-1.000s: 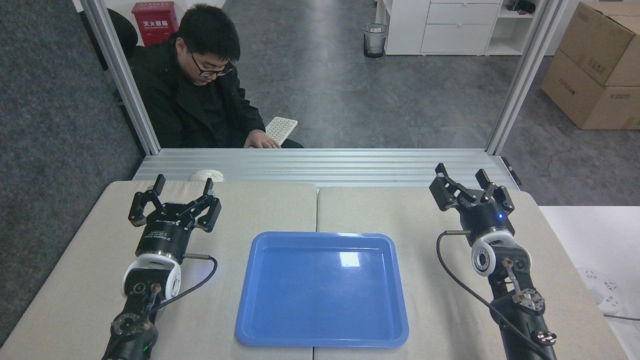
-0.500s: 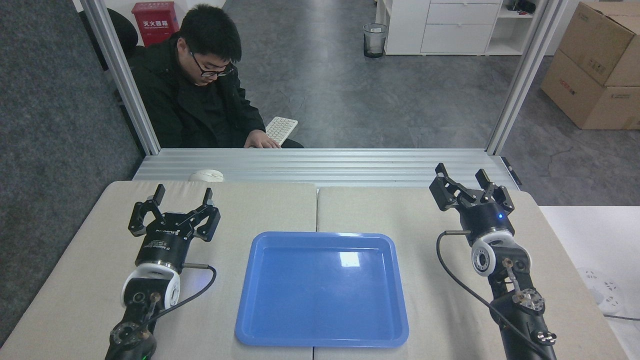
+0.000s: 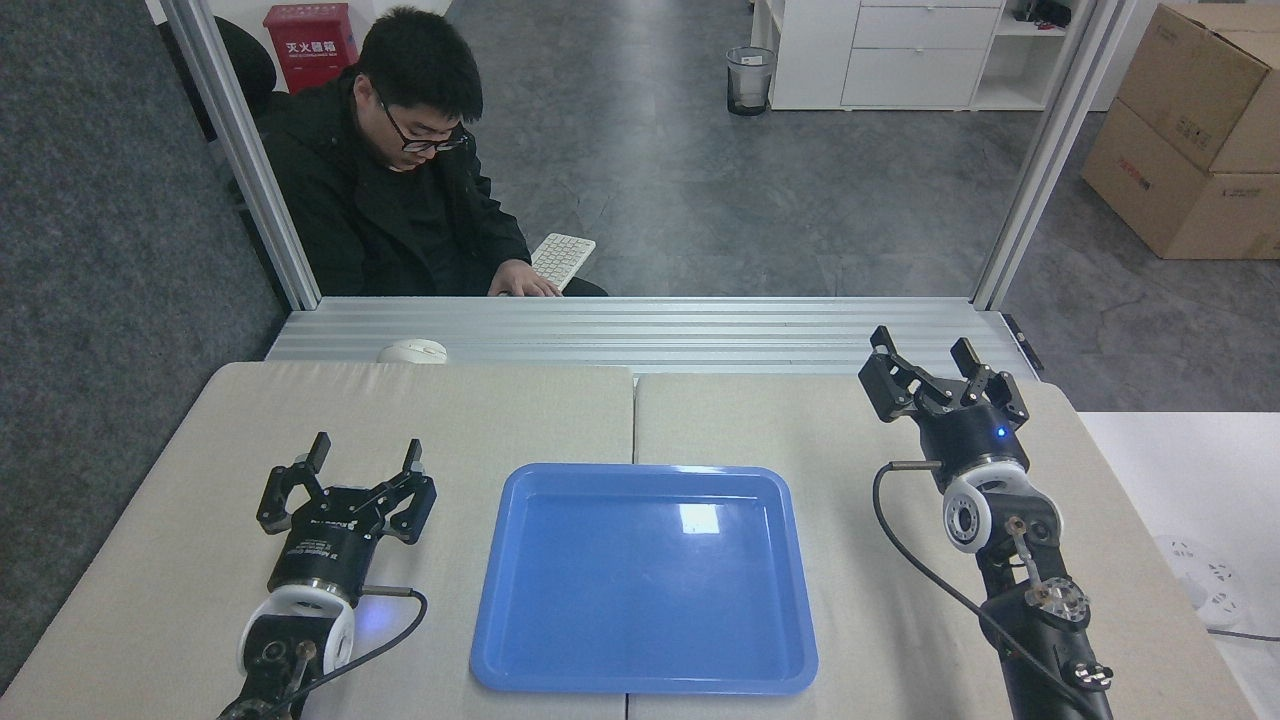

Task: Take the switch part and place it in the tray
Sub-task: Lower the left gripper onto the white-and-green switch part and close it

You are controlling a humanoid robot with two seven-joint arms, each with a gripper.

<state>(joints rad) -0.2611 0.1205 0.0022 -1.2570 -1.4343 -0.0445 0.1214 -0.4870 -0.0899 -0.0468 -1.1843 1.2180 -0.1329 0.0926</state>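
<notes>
Room: an office floor beyond an aluminium frame, with a person seated behind it at a keyboard, cardboard boxes at far right and a bin by white cabinets.
Surface: two beige padded table panels butted together, a seam running down the middle.
Switch part: not visible anywhere on the table or in either pincer; I cannot say where it lies.
Tray: the blue tray sits centred on the seam, glossy and with nothing in it.
Left gripper: the left gripper hangs just left of the tray, fingers spread wide, holding nothing.
Right gripper: the right gripper is well apart from the tray near the far right table edge, fingers spread, holding nothing.
Risk, no target: with the part out of sight, any reach made now would be blind and could close on nothing.
Risk, tray: a left-arm sweep toward the centre could clip the raised rim and shove the light tray.
Risk, cable: the loose cable by the left wrist could drag on the padding.
Hidden: both forearms are cut off by the lower edge; the table strips under them are covered.
Hard to make out: a white rounded object on the frame ledge, probably a mouse; a white power strip at right is partly cropped.
</notes>
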